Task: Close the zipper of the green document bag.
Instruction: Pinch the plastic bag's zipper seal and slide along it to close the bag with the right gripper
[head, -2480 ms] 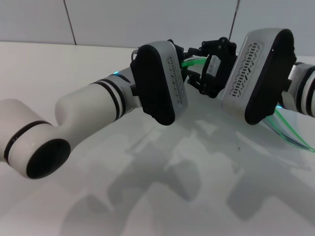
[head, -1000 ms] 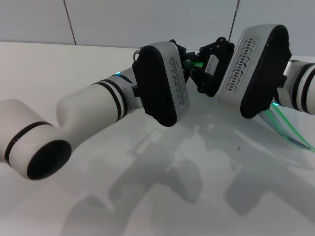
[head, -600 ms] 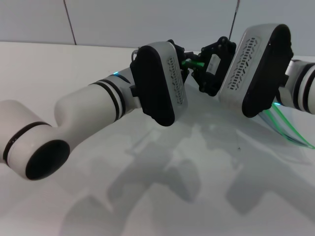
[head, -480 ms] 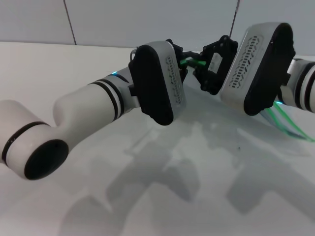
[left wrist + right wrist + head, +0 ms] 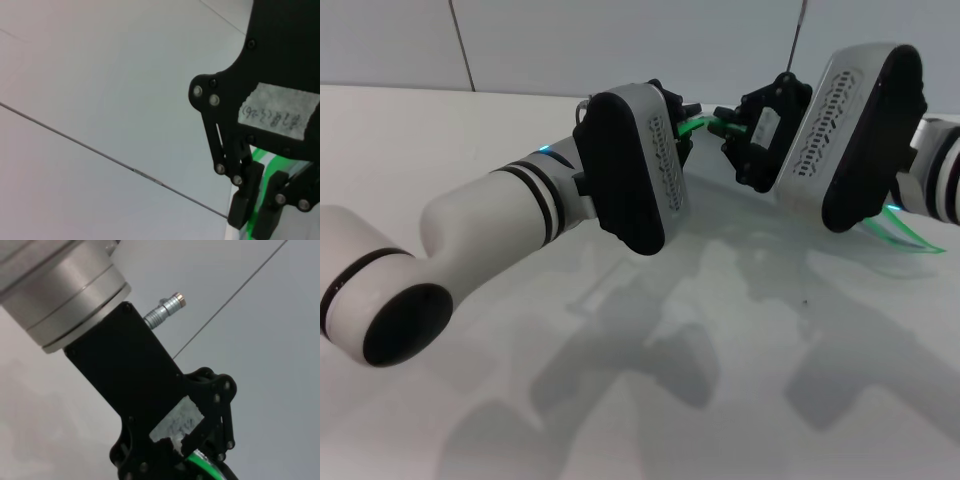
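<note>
Both grippers meet above the back of the table, holding the green document bag (image 5: pixel 908 232) in the air. A short stretch of its bright green zipper (image 5: pixel 703 122) runs between them. My left gripper (image 5: pixel 684 116) sits mostly hidden behind its wrist housing and is shut on the strip's left end. My right gripper (image 5: pixel 726 126) is shut on the strip from the right. In the left wrist view, the right gripper (image 5: pixel 252 225) has its fingers pinched together on the green zipper (image 5: pixel 264 159). The right wrist view shows the left gripper's black body (image 5: pixel 135 390) with green zipper (image 5: pixel 200 460) at its lower end. The slider is not visible.
The white table (image 5: pixel 770 330) lies below the arms, carrying their shadows. A grey panelled wall (image 5: pixel 620 40) stands behind the table. The bag's loose green-edged end hangs behind the right arm's housing (image 5: pixel 855 130).
The right gripper has pulled to the right, so the gap between the grippers has widened. The bag's green edge on the right has lifted off the table. The left arm has edged left.
</note>
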You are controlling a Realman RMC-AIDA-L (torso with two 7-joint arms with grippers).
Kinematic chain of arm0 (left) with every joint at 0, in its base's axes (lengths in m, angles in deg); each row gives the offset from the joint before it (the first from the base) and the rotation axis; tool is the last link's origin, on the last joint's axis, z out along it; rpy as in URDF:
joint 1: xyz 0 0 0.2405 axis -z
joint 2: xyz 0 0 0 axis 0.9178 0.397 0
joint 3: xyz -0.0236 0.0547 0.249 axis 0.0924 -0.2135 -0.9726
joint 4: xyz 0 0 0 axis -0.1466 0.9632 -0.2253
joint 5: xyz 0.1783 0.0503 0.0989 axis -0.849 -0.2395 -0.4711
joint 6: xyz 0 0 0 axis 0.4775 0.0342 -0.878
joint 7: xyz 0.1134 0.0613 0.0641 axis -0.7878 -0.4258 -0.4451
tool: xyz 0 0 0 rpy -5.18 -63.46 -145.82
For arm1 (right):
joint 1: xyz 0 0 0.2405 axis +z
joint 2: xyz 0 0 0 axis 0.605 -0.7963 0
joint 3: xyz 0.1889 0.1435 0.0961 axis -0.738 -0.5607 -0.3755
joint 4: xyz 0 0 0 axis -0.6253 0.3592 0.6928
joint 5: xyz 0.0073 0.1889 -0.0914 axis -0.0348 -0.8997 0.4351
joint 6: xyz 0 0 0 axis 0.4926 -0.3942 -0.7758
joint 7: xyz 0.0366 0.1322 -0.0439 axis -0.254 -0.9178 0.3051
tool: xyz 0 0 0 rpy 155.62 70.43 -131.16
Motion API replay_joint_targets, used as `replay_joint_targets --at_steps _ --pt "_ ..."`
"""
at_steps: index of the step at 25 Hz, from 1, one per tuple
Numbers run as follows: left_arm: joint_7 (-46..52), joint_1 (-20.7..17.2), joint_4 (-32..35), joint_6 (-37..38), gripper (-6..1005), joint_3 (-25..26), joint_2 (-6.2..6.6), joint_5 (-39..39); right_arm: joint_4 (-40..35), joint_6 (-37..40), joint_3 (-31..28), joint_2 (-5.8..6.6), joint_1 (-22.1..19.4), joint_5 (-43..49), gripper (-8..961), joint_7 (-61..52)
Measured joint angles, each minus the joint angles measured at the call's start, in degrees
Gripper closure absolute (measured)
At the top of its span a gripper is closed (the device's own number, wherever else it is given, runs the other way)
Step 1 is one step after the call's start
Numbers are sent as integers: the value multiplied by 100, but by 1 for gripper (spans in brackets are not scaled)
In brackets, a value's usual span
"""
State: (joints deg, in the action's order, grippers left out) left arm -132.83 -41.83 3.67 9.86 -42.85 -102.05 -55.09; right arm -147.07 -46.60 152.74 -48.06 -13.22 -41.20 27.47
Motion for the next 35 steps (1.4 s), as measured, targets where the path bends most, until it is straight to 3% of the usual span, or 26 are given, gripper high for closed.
replay_joint_targets --at_steps 14,19,24,35 --pt "-33 0 -3 -1 947 4 0 0 14 18 30 -25 25 221 876 -51" --pt "-61 0 -4 0 947 3 -17 0 10 48 31 -27 34 224 769 -108" --pt "-75 0 3 0 947 2 -22 0 19 61 30 -27 36 225 726 -109" --pt "-89 0 18 2 946 -27 -25 0 241 81 -30 -24 174 226 724 -311"
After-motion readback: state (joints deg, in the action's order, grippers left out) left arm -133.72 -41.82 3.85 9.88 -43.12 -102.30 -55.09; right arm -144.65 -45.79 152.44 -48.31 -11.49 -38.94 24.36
